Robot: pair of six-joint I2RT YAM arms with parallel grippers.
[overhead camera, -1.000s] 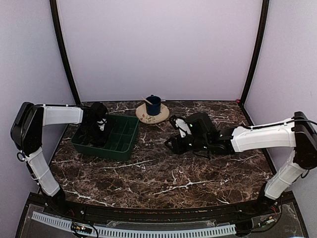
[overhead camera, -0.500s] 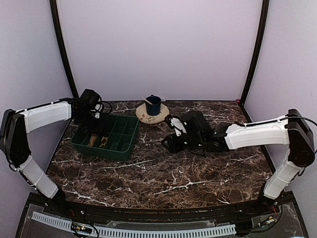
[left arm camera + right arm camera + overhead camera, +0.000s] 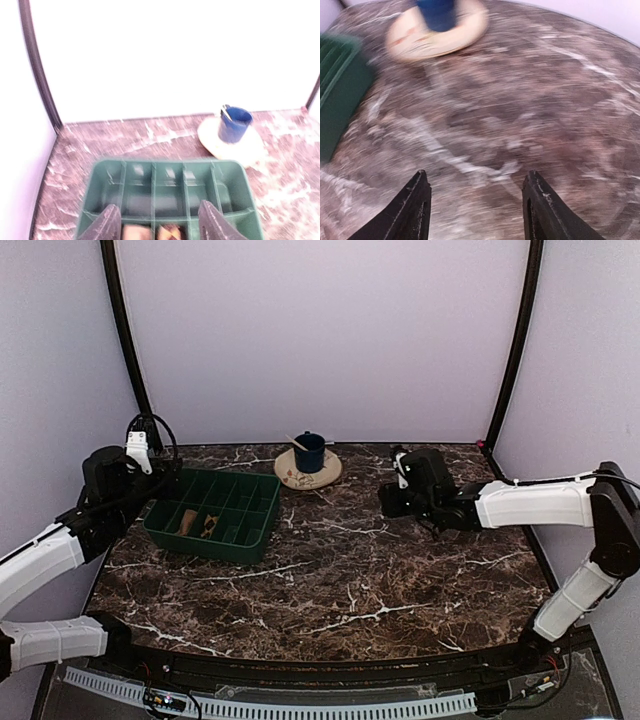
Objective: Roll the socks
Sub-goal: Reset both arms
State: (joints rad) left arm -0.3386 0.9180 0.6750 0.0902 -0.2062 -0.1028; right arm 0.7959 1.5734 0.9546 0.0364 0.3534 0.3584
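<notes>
Two rolled socks lie side by side in front compartments of the green tray (image 3: 250,523): the plain tan sock (image 3: 188,523) and the brown-and-cream checkered sock (image 3: 208,527). In the left wrist view the tan sock (image 3: 136,233) and the checkered sock (image 3: 169,233) show at the bottom edge, between my fingers. My left gripper (image 3: 168,480) is open and empty, just left of the tray; the left wrist view shows it (image 3: 160,224) above the tray's near row. My right gripper (image 3: 386,502) is open and empty over bare marble, right of centre; it also shows in the right wrist view (image 3: 476,200).
A blue cup (image 3: 309,451) with a stick in it stands on a round cream plate (image 3: 296,478) at the back centre. The green tray (image 3: 230,185) has several dividers. In the right wrist view the plate (image 3: 465,27) and the tray's corner (image 3: 340,90) are blurred.
My left arm has pulled back out of the tray to the left, uncovering both rolled socks. My right gripper has drawn back to the right and farther from the tray.
</notes>
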